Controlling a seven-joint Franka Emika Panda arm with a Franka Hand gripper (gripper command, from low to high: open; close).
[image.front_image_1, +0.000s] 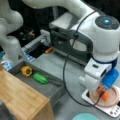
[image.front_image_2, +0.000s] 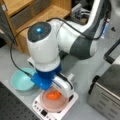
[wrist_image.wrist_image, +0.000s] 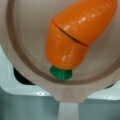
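An orange toy carrot (wrist_image.wrist_image: 75, 37) with a green stub lies in a pink bowl (wrist_image.wrist_image: 25, 50) and fills most of the wrist view. In both front views the bowl (image.front_image_1: 114, 96) (image.front_image_2: 50, 105) stands on a white square base (image.front_image_1: 113, 110) (image.front_image_2: 40, 110). My gripper (image.front_image_1: 102, 91) (image.front_image_2: 57, 90) is open above the bowl, right over the carrot (image.front_image_1: 105, 95) (image.front_image_2: 53, 95). The blue wrist block and the white hand hide the fingers, and none appear in the wrist view.
A teal bowl (image.front_image_2: 21, 80) (image.front_image_1: 85, 117) sits beside the white base. A grey tray (image.front_image_1: 53, 88) holds a yellow pepper (image.front_image_1: 26, 70) and a green vegetable (image.front_image_1: 40, 78), next to a wooden top (image.front_image_1: 20, 97). A metal oven (image.front_image_1: 67, 42) (image.front_image_2: 107, 95) stands close by.
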